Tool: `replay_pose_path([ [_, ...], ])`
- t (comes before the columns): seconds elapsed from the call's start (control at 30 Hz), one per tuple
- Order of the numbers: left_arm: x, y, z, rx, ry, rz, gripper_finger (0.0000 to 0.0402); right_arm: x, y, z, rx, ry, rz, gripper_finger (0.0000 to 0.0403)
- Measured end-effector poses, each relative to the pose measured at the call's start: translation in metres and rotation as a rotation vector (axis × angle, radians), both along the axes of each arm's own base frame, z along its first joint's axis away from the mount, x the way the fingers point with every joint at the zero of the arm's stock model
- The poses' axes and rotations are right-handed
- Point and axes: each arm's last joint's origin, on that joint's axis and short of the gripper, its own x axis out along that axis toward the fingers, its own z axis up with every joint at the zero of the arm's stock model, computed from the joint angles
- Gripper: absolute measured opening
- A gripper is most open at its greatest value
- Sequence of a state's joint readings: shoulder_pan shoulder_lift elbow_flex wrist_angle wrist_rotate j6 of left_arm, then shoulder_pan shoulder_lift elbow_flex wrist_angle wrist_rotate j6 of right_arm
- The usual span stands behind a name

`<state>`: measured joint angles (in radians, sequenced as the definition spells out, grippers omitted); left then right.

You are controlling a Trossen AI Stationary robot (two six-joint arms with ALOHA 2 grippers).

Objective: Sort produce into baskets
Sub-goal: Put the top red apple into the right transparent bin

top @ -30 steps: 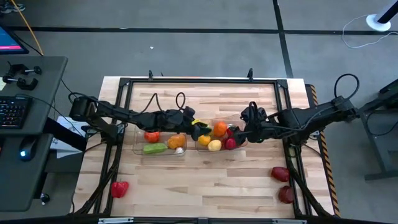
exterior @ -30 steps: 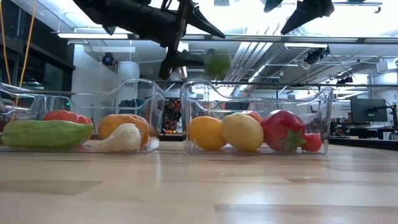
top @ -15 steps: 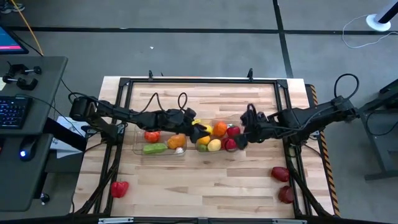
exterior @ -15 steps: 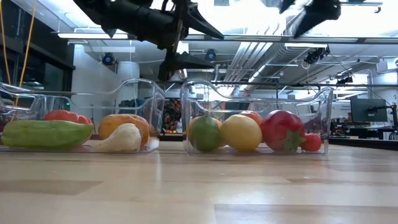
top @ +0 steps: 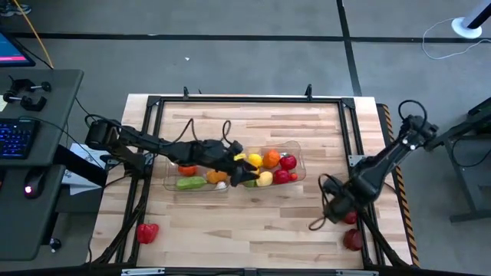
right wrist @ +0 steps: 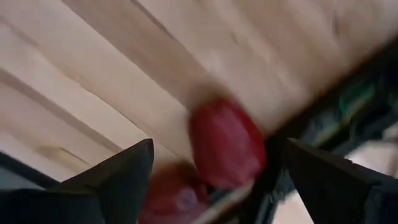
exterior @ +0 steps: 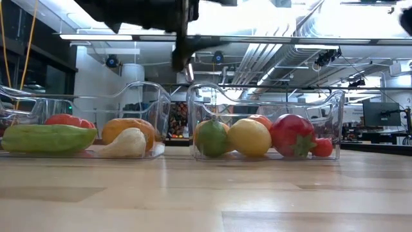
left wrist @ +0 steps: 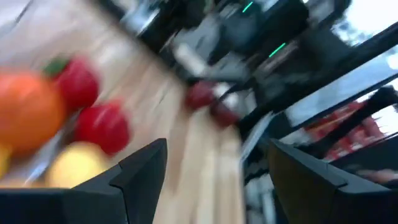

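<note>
Produce [top: 265, 179] is piled in the baskets [top: 298, 146] at tabletop centre; L gripper [top: 247, 173] hangs open above them, R gripper [top: 331, 210] open over a red piece [right wrist: 227, 146] nr right edge.

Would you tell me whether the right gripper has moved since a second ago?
Yes: the right gripper left the right-hand basket and now hangs near the table's right edge.

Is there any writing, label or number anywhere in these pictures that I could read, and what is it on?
No readable text: none on the baskets, the produce or the table.
The keyboard at the side desk has keys too small to read.
The monitor in the room behind shows nothing legible.
</note>
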<state>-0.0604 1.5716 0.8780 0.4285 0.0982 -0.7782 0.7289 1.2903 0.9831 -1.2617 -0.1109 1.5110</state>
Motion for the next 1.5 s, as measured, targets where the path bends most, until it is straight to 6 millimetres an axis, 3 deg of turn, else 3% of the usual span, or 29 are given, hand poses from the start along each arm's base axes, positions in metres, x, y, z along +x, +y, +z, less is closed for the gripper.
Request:
replay_pose_path([
  [0.2,-0.004,0.010,0.037,-0.058,-0.264,-0.052,0.0259,-0.026,0.007,-0.030,0.061,0.229,-0.048,0.0350],
  [0.4,-0.026,0.010,0.076,-0.047,-0.425,-0.066,0.0259,-0.026,0.011,-0.046,0.092,0.163,-0.025,0.0350],
  [0.67,-0.065,-0.008,0.122,0.012,-0.605,-0.132,0.0259,-0.030,0.006,-0.079,0.055,0.192,0.016,0.0350],
  [0.8,-0.080,-0.015,0.135,0.030,-0.664,-0.161,0.0259,-0.027,0.008,-0.086,0.066,0.163,0.045,0.0350],
  [0.97,-0.085,-0.020,0.137,0.032,-0.647,-0.181,0.0259,-0.024,0.010,-0.088,0.056,0.133,0.015,0.0337],
  [1.13,-0.087,-0.027,0.134,-0.104,-0.581,-0.357,0.0259,-0.006,0.021,-0.065,0.073,-0.018,0.011,0.0279],
  [1.3,-0.102,-0.027,0.146,-0.109,-0.635,-0.440,0.0259,0.033,0.023,-0.008,-0.038,-0.366,-0.012,0.0278],
  [1.4,-0.109,-0.023,0.152,-0.069,-0.672,-0.420,0.0259,0.056,0.011,0.021,-0.191,-0.583,-0.040,0.0285],
  [1.5,-0.114,-0.020,0.156,-0.046,-0.695,-0.397,0.0259,0.076,-0.009,0.035,-0.316,-0.686,-0.050,0.0316],
])
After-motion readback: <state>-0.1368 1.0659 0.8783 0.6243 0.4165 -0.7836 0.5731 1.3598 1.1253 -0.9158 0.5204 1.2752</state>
